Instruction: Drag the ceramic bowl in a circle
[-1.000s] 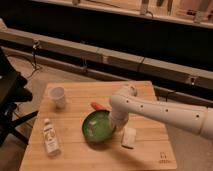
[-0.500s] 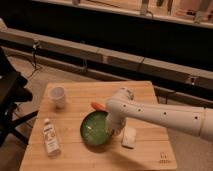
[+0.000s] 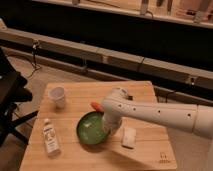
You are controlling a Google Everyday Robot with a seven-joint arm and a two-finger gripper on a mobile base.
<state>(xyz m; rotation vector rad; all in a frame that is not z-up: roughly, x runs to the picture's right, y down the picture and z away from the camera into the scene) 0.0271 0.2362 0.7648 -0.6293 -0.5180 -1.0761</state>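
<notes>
The ceramic bowl [image 3: 91,130] is a round, shallow, glossy green dish on the wooden table [image 3: 75,160], near the middle front. My white arm reaches in from the right, and my gripper [image 3: 108,127] comes down at the bowl's right rim, touching or just inside it. The wrist hides the rim there.
A small white cup [image 3: 57,96] stands at the table's back left. A clear bottle [image 3: 50,137] stands at the front left. A white sponge-like block [image 3: 129,137] lies right of the bowl. An orange object [image 3: 96,106] peeks out behind my arm. A dark chair [image 3: 10,95] stands left of the table.
The bowl has slid to the left and slightly forward along with my gripper at its right rim. The other objects have stayed put.
</notes>
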